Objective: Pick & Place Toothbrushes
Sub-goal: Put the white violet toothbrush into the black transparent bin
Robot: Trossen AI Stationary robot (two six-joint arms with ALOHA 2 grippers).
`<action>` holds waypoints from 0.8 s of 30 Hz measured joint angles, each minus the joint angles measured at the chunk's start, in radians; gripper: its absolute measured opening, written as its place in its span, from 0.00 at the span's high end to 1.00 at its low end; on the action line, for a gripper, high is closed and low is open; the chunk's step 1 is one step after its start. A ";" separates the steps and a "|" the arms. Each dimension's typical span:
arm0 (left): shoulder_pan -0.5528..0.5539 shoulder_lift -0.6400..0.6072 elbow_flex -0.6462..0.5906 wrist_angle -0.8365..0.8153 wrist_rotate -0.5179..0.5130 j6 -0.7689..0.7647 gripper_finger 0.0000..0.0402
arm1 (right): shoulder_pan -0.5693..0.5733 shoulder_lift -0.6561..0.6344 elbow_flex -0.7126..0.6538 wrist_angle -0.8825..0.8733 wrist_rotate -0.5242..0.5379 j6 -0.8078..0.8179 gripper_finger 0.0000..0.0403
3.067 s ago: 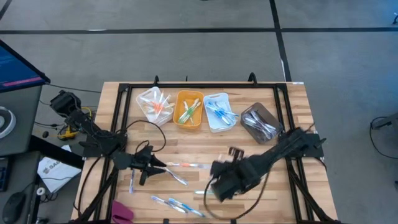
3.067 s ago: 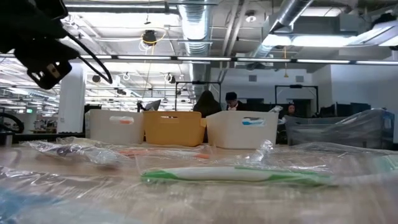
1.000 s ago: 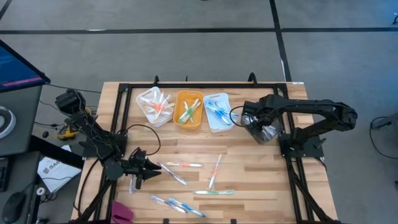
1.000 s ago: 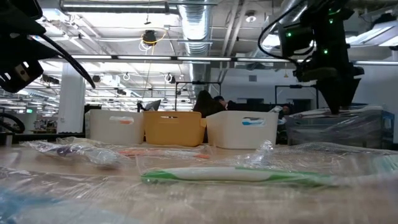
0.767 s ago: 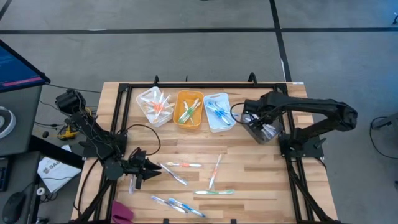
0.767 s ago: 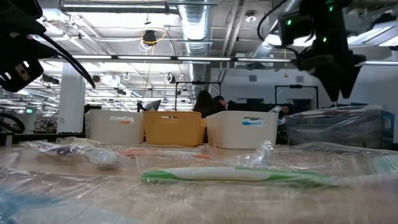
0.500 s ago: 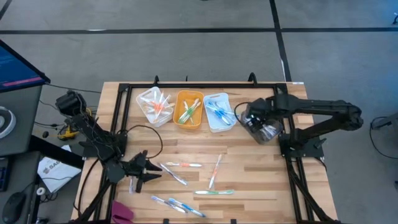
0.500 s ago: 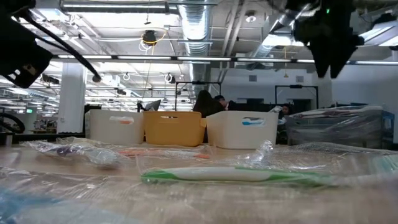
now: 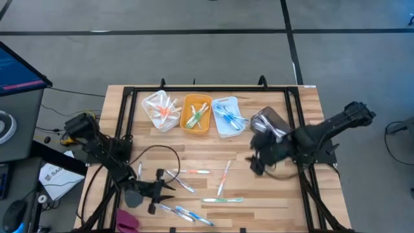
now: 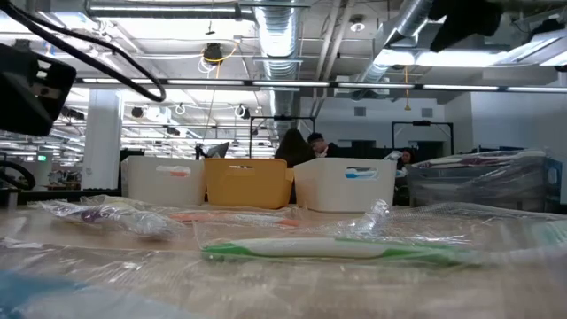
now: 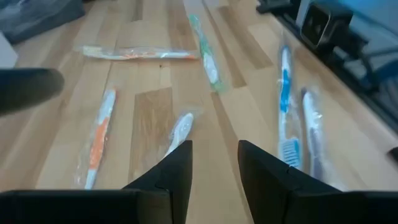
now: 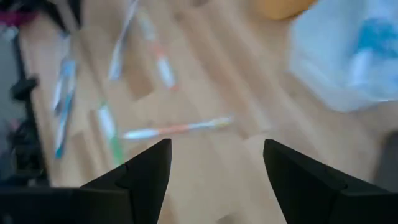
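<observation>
Several wrapped toothbrushes lie flat on the wooden table: an orange-white one (image 9: 194,171), a second (image 9: 224,178), a green one (image 9: 223,200), a white one (image 9: 180,183) and blue ones (image 9: 184,212). My left gripper (image 9: 168,187) stands open low over the near left part of the table. The white toothbrush (image 11: 180,129) lies just beyond its fingertips (image 11: 214,149). My right gripper (image 9: 254,165) hangs open above the table's middle right, near the grey bin (image 9: 268,123). In the right wrist view nothing is between its fingers (image 12: 216,146), and an orange-white toothbrush (image 12: 177,129) lies below.
Along the far side stand a clear bin (image 9: 160,109), an orange bin (image 9: 196,115), a white bin (image 9: 228,116) and the grey bin, each with toothbrushes inside. A black frame (image 9: 194,88) runs round the table. A pink object (image 9: 127,220) lies at the near left corner.
My right gripper has left the grey bin, rising and swinging toward the table's near edge and middle, still open with nothing in it. My left gripper has gone down and toward the near edge, rolling about its own axis. The toothbrushes on the table have stayed put.
</observation>
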 joint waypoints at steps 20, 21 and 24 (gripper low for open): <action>0.225 0.053 0.022 0.006 0.236 0.112 0.68 | 0.218 0.316 -0.001 0.348 -0.007 0.002 0.38; 0.225 0.054 0.022 0.005 0.237 0.129 0.66 | 0.218 0.325 -0.001 0.361 -0.008 0.002 0.38; 0.230 0.054 0.022 0.008 0.237 0.173 0.60 | 0.224 0.351 -0.001 0.404 -0.010 0.010 0.38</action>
